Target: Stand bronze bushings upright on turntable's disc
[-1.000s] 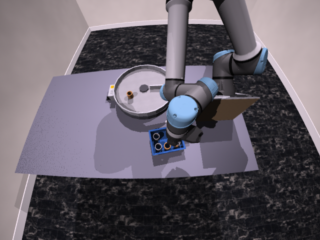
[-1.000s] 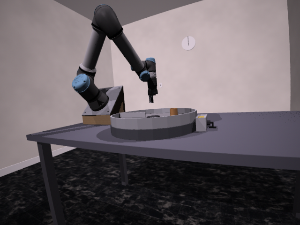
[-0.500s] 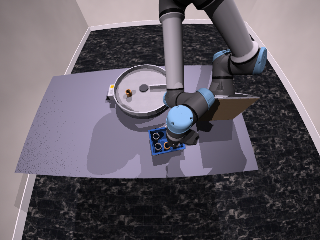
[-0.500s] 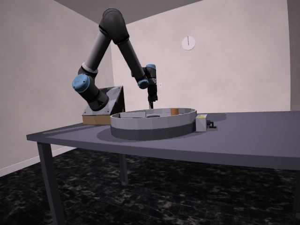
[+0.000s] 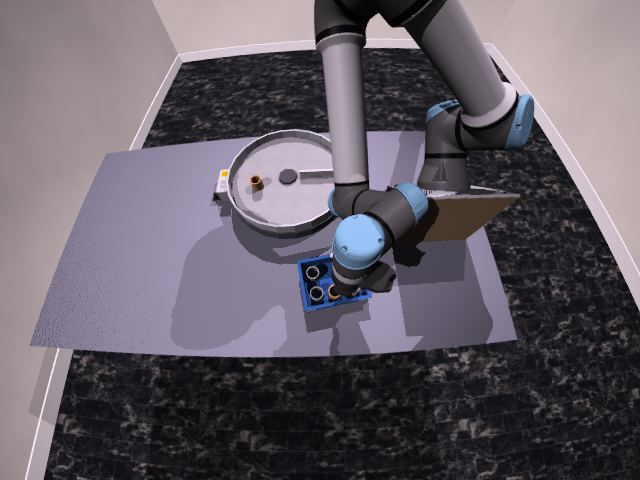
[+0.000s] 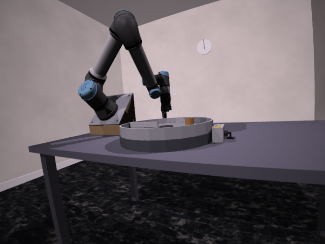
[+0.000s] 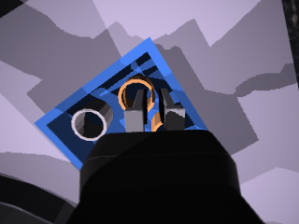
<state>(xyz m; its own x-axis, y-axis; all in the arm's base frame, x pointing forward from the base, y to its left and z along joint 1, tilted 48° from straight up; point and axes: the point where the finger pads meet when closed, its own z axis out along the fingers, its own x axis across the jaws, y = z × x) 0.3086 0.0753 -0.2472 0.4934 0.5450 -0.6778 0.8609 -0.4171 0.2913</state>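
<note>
Seen from top. Turntable (image 5: 289, 229) (image 6: 165, 135) (image 7: 28, 191) on table (image 5: 129, 232) (image 6: 249, 149) (image 7: 19, 140). Crank box (image 5: 221, 191) (image 6: 218, 133) just left of turntable. Crate (image 5: 301, 286) (image 7: 93, 85) in front of turntable, a bit right. Wedge stand (image 5: 449, 219) (image 6: 104, 129) right of turntable. On turntable: hub (image 5: 287, 176) (image 6: 166, 126) in middle, bronze bushing (image 5: 258, 186) (image 6: 189, 121) left, bar (image 5: 316, 171) (image 6: 144, 124) right. In crate: two steel bushings (image 5: 307, 270) (image 7: 106, 117), two other bronze bushings (image 5: 329, 292) (image 7: 121, 95).

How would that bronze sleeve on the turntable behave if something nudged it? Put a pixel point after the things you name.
The bronze bushing (image 5: 256, 182) (image 6: 189, 121) looks stiff, so it probably wouldn't bend. Standing upright on its open end, it might slide or tip; its round wall suggests it could roll once toppled.
</note>
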